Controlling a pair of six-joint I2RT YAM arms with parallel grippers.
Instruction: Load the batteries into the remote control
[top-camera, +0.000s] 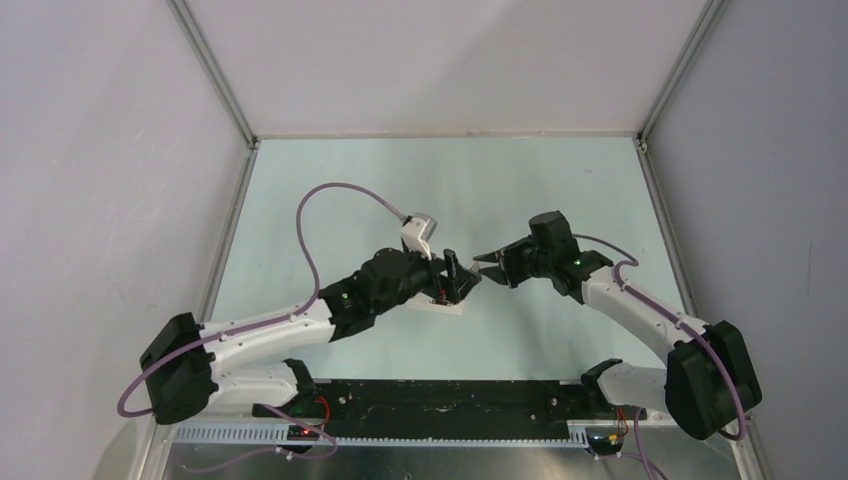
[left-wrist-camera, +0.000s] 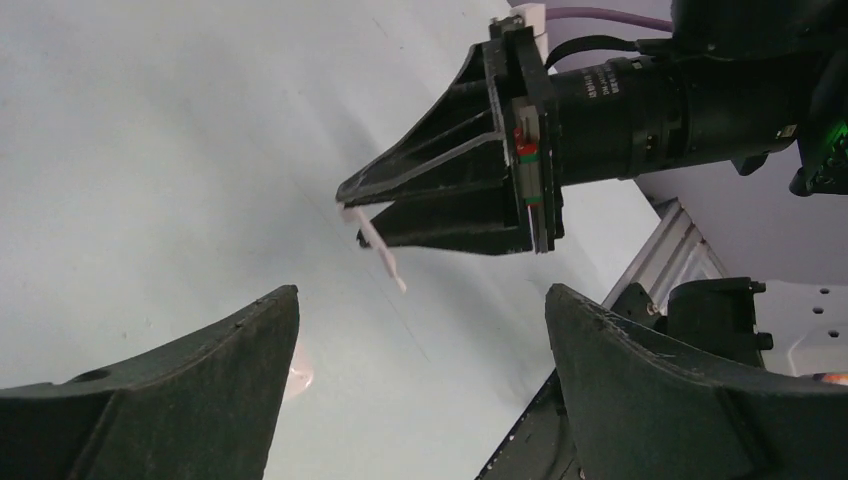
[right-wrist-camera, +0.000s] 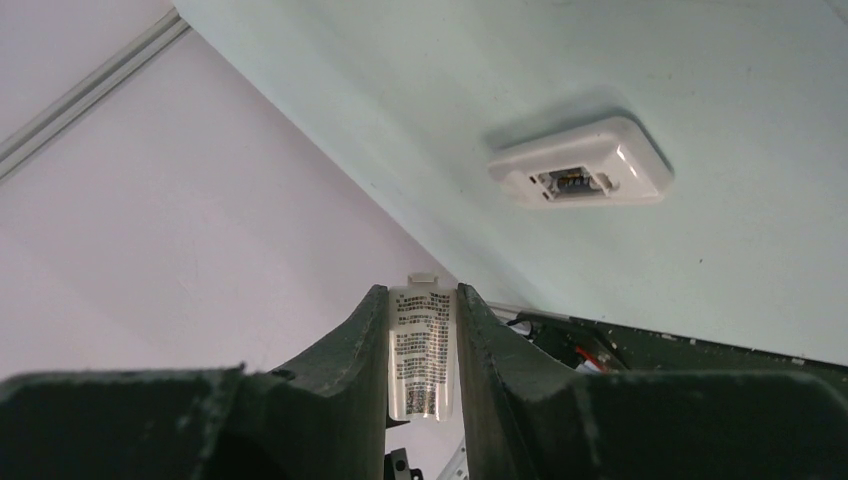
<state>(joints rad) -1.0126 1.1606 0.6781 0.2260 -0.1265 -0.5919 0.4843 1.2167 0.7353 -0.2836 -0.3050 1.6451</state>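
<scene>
Arms: two, namely left arm (top-camera: 260, 335) and right arm (top-camera: 640, 312). One end effector per arm, so two: left end effector (top-camera: 462, 280), right end effector (top-camera: 482, 262). Just one remote (right-wrist-camera: 580, 165). Just one cover strip (right-wrist-camera: 423, 350). Two purple cables (top-camera: 301, 215), one along each arm. One tabletop (top-camera: 450, 180). Of batteries, no sure count: recess too small and dim to read.

Right hand (left-wrist-camera: 352, 215) crowds the space just ahead of left hand (left-wrist-camera: 420, 295).
</scene>
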